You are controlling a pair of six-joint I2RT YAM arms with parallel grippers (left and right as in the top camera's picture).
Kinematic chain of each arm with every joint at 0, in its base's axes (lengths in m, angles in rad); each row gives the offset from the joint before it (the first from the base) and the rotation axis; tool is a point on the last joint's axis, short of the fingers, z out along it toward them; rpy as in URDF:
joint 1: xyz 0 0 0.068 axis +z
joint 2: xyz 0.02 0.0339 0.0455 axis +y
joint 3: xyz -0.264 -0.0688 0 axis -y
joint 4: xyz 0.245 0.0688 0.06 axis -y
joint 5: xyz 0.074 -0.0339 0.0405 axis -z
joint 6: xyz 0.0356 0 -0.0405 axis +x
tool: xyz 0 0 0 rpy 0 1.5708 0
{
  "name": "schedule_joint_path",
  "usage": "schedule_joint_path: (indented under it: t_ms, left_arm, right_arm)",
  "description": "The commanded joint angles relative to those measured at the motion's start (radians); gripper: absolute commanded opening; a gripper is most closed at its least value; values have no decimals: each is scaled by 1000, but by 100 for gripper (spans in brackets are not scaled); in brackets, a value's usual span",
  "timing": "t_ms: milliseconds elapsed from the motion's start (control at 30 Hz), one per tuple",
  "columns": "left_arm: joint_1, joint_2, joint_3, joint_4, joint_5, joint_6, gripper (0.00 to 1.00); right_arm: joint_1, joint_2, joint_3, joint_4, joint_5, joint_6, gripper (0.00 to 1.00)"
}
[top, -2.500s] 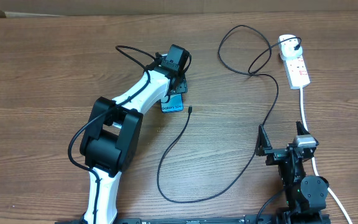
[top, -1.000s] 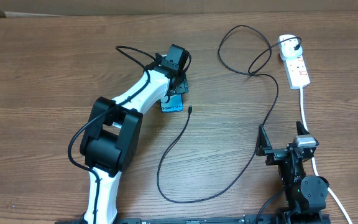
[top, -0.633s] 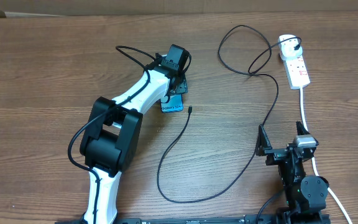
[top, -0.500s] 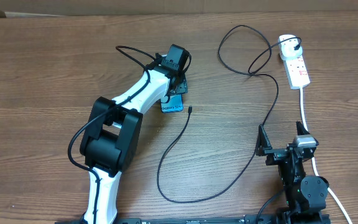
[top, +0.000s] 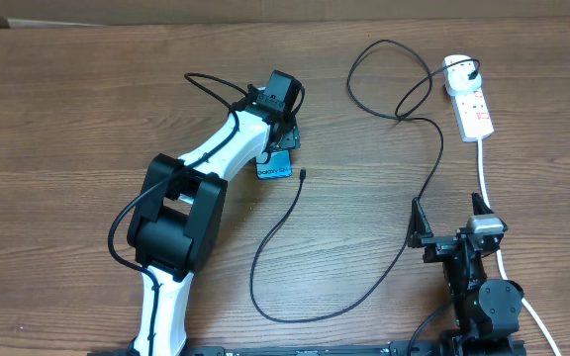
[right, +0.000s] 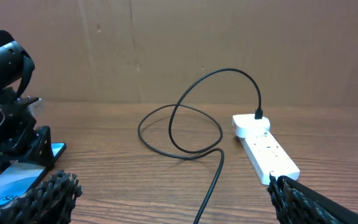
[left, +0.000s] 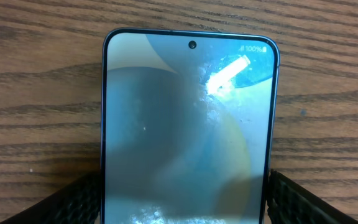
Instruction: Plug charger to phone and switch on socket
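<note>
The phone (left: pixel 185 124) lies flat on the wooden table with its light-blue screen up; it also shows in the overhead view (top: pixel 275 167) and the right wrist view (right: pixel 11 183). My left gripper (top: pixel 281 138) sits over its upper half, with the fingers (left: pixel 73 199) pressed against both long edges. The charger runs as a thin black cable (right: pixel 191 124) from its plug (top: pixel 474 69) in the socket (top: pixel 468 99) to the connector tip (top: pixel 304 175), which lies loose just right of the phone. My right gripper (top: pixel 448 225) is open and empty at the front right.
The socket's thick white cord (top: pixel 485 173) runs toward the front edge past my right arm. The black cable loops widely across the middle and front of the table. A brown cardboard wall (right: pixel 185 37) stands behind the table.
</note>
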Motion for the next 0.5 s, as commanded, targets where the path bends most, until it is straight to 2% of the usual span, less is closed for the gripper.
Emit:
schedule_joint_path:
  t_ms: [0, 167, 300, 467]
  left_arm:
    - [-2, 27, -9, -18, 50, -6, 78]
    - [-2, 27, -9, -18, 49, -6, 76]
    - [-3, 27, -9, -18, 43, 2, 82]
    - [-4, 28, -9, -18, 42, 1, 83]
  right_arm:
    - [-2, -10, -11, 6, -2, -1, 100]
    - [-2, -10, -11, 6, -2, -1, 100]
    - [-2, -10, -11, 6, -2, -1, 100]
    - [-2, -10, -11, 6, -2, -1, 100]
